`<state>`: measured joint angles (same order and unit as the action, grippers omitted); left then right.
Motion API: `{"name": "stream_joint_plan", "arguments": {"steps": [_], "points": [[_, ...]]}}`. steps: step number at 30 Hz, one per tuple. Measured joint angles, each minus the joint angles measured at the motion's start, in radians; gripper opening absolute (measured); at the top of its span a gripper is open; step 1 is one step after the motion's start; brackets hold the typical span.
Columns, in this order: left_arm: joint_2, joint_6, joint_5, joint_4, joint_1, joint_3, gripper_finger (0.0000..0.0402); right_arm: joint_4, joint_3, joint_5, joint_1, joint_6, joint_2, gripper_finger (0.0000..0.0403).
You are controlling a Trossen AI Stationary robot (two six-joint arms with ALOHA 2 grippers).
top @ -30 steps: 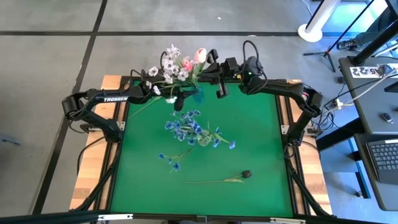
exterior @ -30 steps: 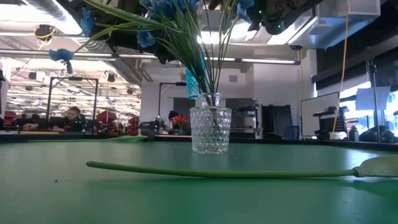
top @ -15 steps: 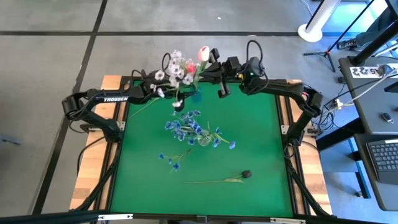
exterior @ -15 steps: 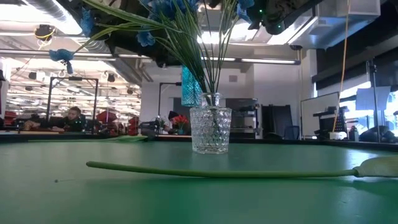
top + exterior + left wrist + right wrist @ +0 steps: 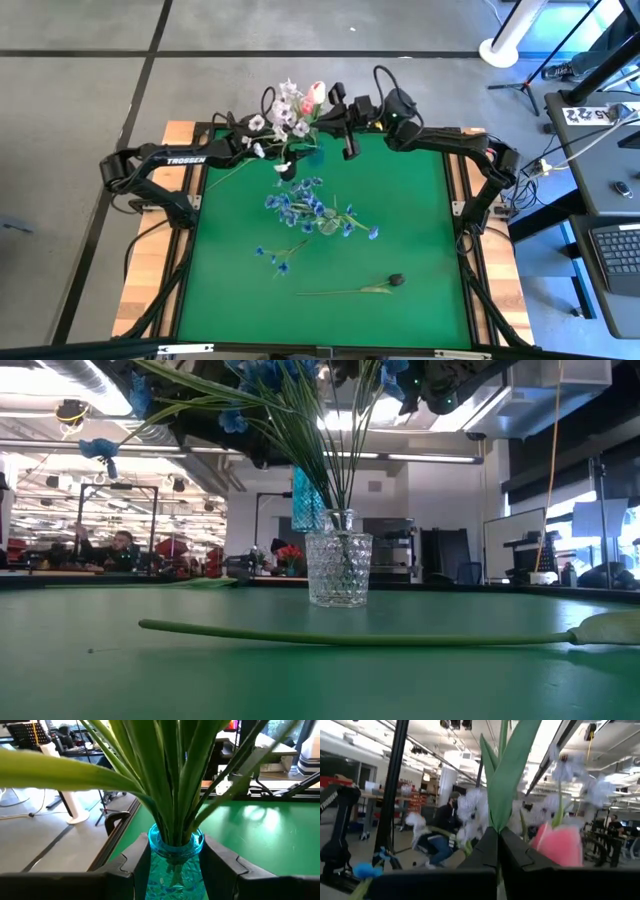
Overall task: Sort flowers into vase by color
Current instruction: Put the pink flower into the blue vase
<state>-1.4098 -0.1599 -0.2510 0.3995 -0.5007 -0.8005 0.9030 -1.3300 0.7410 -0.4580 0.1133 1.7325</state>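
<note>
While the left gripper clamped the blue vase, our right gripper pinched a tulip stem above it — next, we judged, lower it in.

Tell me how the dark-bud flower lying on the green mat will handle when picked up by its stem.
The dark-bud flower has a long, thin stem, so it will likely droop. The bud sits at one end, so that end probably sags. It looks light. Lying flat on the green mat, it leaves little room under the stem.
</note>
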Motion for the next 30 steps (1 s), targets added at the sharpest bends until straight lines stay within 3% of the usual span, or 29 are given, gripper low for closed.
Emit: {"name": "stream_joint_plan", "arguments": {"steps": [6, 30], "points": [[0.041, 0.009, -0.003, -0.011, 0.000, 0.000, 0.0137, -0.037, 0.000, 0.000, -0.005, -0.068, 0.000, 0.0001], [0.052, 0.014, -0.007, -0.091, 0.000, -0.001, 0.0137, -0.044, 0.002, 0.011, -0.029, -0.092, -0.068, 0.0001]]}}
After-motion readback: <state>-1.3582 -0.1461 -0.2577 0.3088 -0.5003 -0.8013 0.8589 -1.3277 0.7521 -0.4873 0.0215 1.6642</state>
